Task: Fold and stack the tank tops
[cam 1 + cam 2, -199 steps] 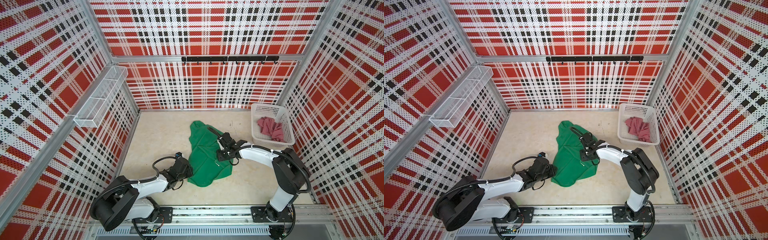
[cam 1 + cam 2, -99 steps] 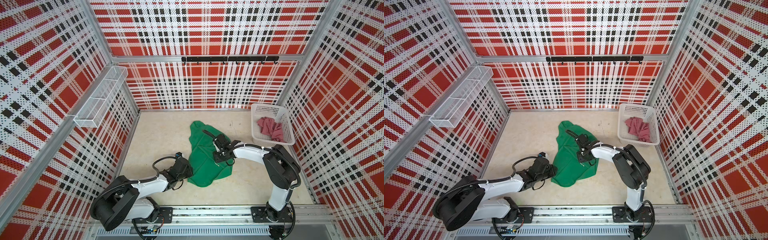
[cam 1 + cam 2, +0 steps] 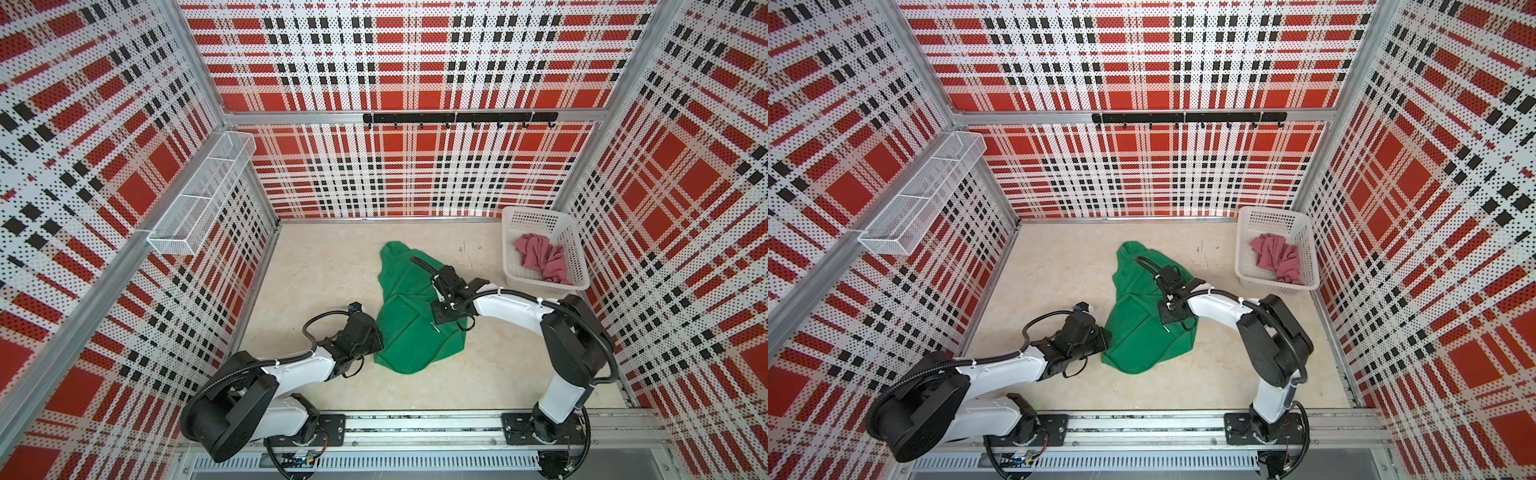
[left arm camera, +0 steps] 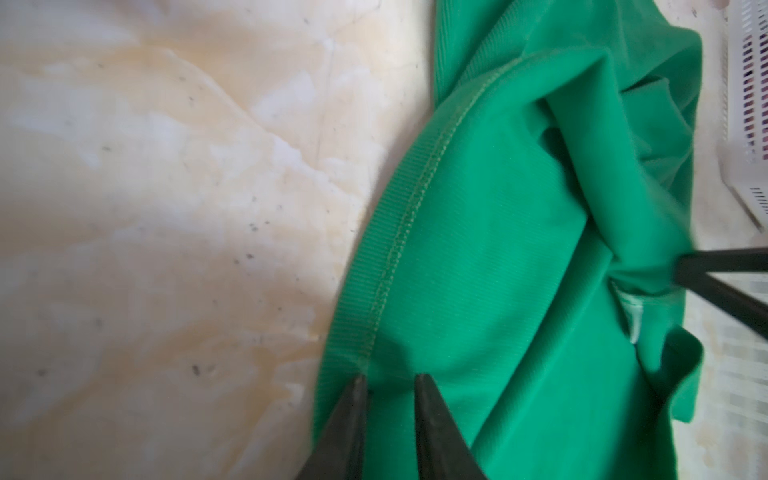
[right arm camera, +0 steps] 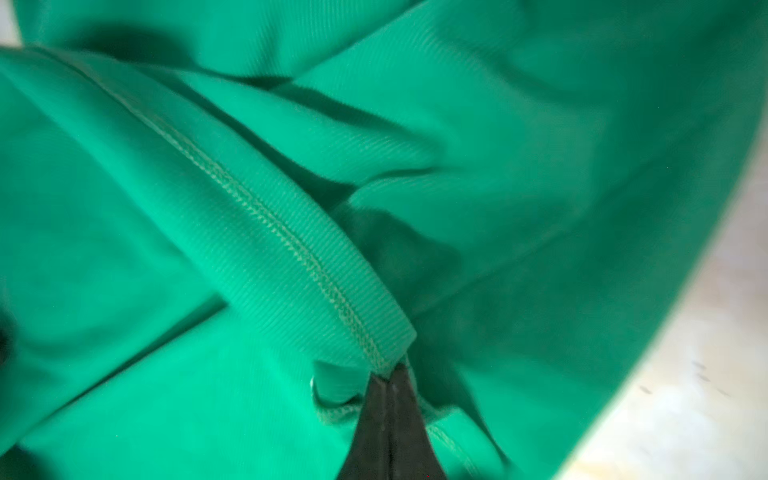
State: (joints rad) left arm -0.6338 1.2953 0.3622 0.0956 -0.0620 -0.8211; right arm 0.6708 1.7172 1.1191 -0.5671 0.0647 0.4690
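Observation:
The green tank top [image 3: 409,320] [image 3: 1142,324] lies crumpled in the middle of the table. In the white basket [image 3: 544,286] [image 3: 1275,286] at the back right the pink tank top [image 3: 540,257] [image 3: 1277,257] sits bunched. My left gripper [image 3: 376,334] [image 4: 390,380] is at the green top's left edge, its fingers narrowly apart over the cloth by the stitched hem [image 4: 399,232], pinching nothing. My right gripper [image 3: 436,326] [image 5: 388,376] is over the green top's right side, shut on a raised fold of its hem [image 5: 291,253].
A white wire shelf [image 3: 199,199] hangs on the left wall. A black hook rail [image 3: 457,118] runs along the back wall. Plaid walls close in three sides. Both arm bases ride a metal rail [image 3: 415,428] at the front edge. Bare table lies left of the green top.
The right gripper's jaws have closed on the green top's hem after shifting slightly over the cloth. The left arm and the pink top have stayed still.

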